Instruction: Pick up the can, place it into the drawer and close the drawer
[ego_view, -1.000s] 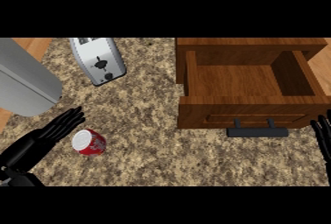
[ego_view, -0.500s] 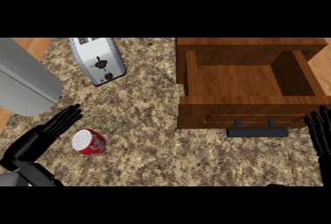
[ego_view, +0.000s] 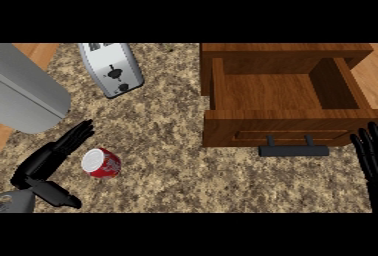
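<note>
I am looking down at the speckled counter (ego_view: 192, 170). The red can (ego_view: 101, 163) is standing upright on it, near the lower left, with its silver top facing me. My left hand (ego_view: 46, 162) is sitting just beside the can, on its left side. Its fingers (ego_view: 74, 138) are stretched out straight, pointing up and to the right, and its thumb (ego_view: 59, 194) is sticking out below the can. The hand is not holding the can; I cannot tell if the palm is touching it.

My right hand (ego_view: 367, 154) is showing at the right edge. Its fingers are straight and spread apart, pointing up, and it is holding nothing. It is resting just beside the front of the wooden drawer (ego_view: 284, 95), near the dark handle (ego_view: 294, 149).

The drawer is pulled open, and I am seeing its bare wooden bottom. It is well apart from the can.

A silver toaster (ego_view: 111, 67) is lying at the top of the counter, and a big grey rounded thing (ego_view: 28, 95) is sitting at the left edge.
</note>
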